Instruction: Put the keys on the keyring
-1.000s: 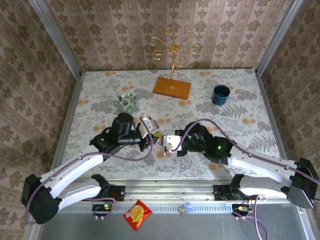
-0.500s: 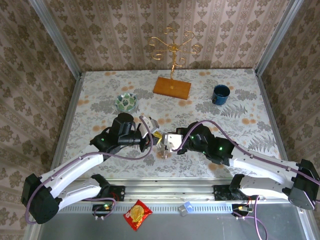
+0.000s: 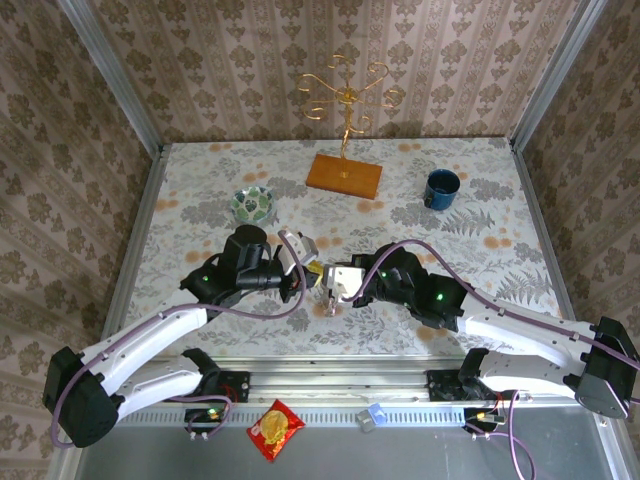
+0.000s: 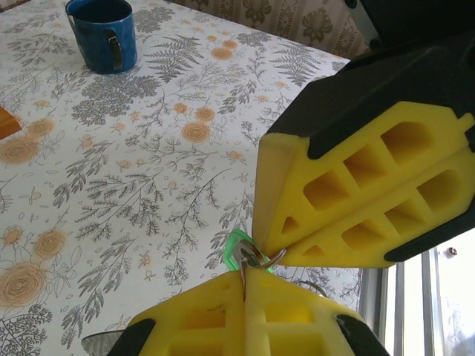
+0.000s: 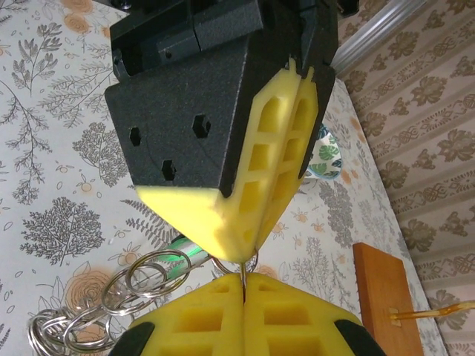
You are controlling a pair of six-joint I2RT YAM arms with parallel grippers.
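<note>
**Both grippers pinch the keyring above the near middle of the counter**

The thin grey metal keyring is held in the air between the two arms. Only a short arc of its wire shows, where the yellow tips meet. A small bright green-headed key sits against that wire, just behind the tips in the left wrist view. In the right wrist view the green shows as a streak under the opposing fingers. A cluster of linked silvery rings hangs beside it, lower and to the left in that view. Whether the cluster touches the counter cannot be told.

The left gripper has its fingers clenched flat together, with the keyring's wire running into the seam between them. The right gripper is clenched the same way on the same wire. The two grippers are tip to tip, nearly touching.

Below them lies the floral-patterned counter. Farther back on the left is a small green-and-white patterned bowl. At the far middle an orange-brown wooden slab carries a curly gold wire stand. A dark blue mug stands far right. A red snack packet lies on the grey metal ledge in front of the arm bases.
</note>
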